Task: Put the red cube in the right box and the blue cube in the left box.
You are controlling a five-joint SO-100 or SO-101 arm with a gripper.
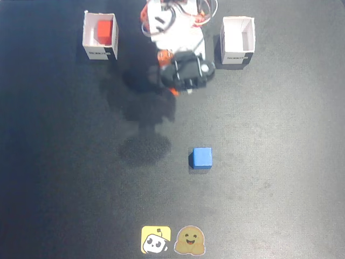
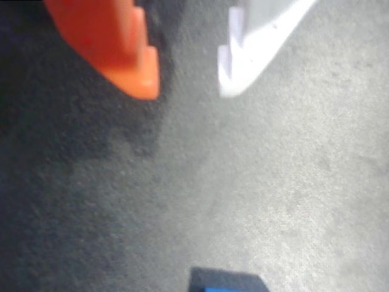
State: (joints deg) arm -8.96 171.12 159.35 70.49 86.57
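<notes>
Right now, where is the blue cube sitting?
In the fixed view the blue cube lies on the dark mat right of centre, apart from both boxes, below the gripper and above the two stickers; its top edge shows in the wrist view.

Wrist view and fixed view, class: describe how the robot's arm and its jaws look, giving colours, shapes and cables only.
In the wrist view the gripper has two unlike jaws: one bright orange and blocky with a stepped edge, one white and tapering to a stepped tip. In the fixed view the arm is black at the wrist with orange parts, on a white base, with white and reddish cables looping near the base.
</notes>
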